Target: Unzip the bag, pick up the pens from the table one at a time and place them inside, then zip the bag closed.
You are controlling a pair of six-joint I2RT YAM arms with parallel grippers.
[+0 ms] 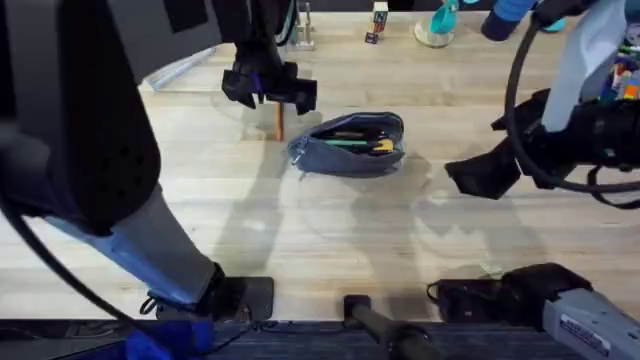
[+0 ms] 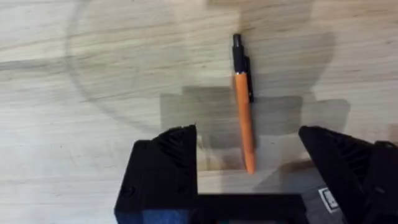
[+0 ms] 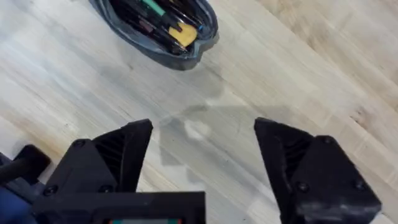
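Table (image 1: 330, 250) of light planks carries everything, and we go from it down to the smaller things. On it the bag (image 1: 350, 145) lies near the middle, already unzipped, with several pens (image 1: 350, 135) inside, green and yellow parts showing. We judge the opening step done and some pens stored; one orange pen (image 1: 279, 122) is left on the wood, just beside the bag, and the zipper is not yet closed.

Our left gripper (image 1: 268, 85) hangs over this orange pen. Its jaws stand wide apart and hold nothing. Our right gripper (image 1: 485, 175) waits well apart from the bag, also spread wide and empty.

From above, the orange pen is partly hidden under the left gripper; the left wrist view shows it whole (image 2: 244, 102), with dark tip and clip, lying between the fingers (image 2: 168, 155). The right wrist view looks into the bag (image 3: 155, 28), which the overhead view gives less plainly
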